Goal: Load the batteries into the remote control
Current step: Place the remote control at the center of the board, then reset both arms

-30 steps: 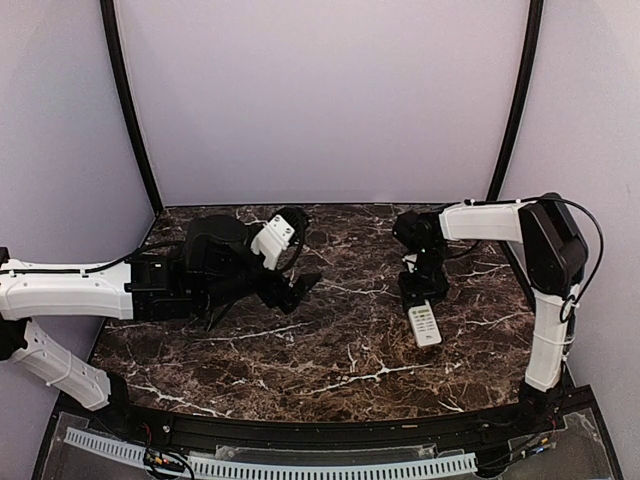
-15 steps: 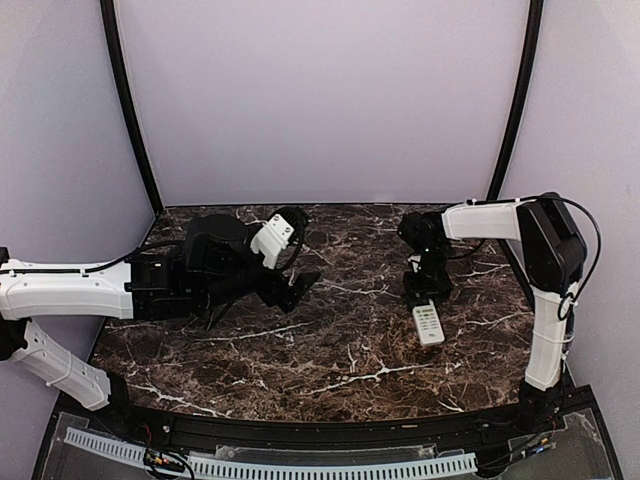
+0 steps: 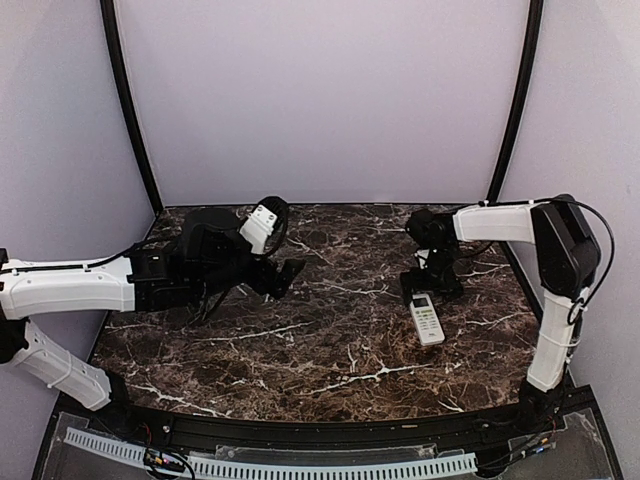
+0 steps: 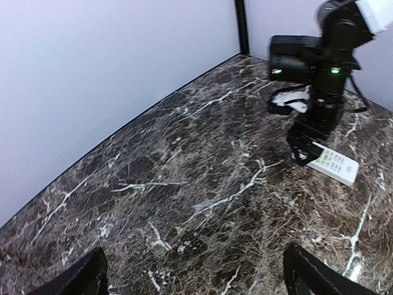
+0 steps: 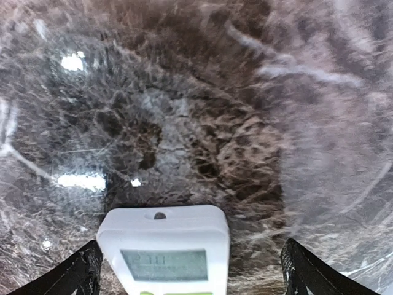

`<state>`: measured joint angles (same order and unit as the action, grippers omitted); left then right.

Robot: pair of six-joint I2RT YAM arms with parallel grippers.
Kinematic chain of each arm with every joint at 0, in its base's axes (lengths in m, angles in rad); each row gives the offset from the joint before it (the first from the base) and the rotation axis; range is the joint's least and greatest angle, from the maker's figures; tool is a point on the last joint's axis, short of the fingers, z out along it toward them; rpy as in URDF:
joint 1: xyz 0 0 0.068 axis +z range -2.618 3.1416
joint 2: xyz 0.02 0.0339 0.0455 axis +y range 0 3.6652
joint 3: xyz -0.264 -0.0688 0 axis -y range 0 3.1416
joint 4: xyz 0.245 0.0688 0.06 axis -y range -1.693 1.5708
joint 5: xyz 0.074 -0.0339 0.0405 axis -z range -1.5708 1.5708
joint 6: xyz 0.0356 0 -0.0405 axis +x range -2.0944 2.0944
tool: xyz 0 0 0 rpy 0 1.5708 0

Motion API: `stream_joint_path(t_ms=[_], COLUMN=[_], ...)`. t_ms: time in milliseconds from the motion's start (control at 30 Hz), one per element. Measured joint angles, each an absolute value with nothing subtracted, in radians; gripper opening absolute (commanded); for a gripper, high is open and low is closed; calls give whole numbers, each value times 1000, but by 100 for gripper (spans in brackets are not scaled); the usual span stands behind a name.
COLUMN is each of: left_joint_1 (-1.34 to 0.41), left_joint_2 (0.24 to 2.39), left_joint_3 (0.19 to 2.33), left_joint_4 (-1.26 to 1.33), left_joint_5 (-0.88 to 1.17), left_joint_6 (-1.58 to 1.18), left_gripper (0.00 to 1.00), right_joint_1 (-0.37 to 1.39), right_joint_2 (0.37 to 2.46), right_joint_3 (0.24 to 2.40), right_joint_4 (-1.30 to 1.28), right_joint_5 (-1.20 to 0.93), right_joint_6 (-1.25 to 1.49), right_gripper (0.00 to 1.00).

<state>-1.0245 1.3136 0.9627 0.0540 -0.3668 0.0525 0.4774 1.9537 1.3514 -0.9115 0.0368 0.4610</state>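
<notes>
I've got the right gripper (image 5: 193, 270) over the display end of the remote control (image 5: 163, 246), jaws spread wide, gripping nothing; left gripper (image 4: 196, 279) gapes empty too, well away.

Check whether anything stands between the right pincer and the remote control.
Nothing visible does. The right pincer hangs open at the far end of the remote control. In the right wrist view the remote's display end lies between the spread fingertips without touching them, and only the bare marble table shows around it.
</notes>
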Motion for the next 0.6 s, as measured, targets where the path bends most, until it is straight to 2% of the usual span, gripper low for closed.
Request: stream_joint_path(t_ms=[133, 300, 467, 600], left_joint_1=[-896, -747, -649, -637], left_joint_2=[1302, 1193, 965, 852], left_joint_3=[923, 827, 604, 411], left_joint_4=[55, 82, 281, 485], left_joint_5=[-385, -460, -683, -828], left_joint_6=[-25, -94, -143, -124], left_gripper=[99, 99, 99, 99], right_joint_1=[471, 342, 236, 224], right_joint_2=[1757, 1330, 1027, 862], right_joint_3=[1230, 976, 659, 490], right_joint_4=[-768, -444, -156, -67], right_joint_5=[69, 10, -53, -52], right_joint_6=[463, 484, 508, 538], right_gripper=[99, 99, 99, 99])
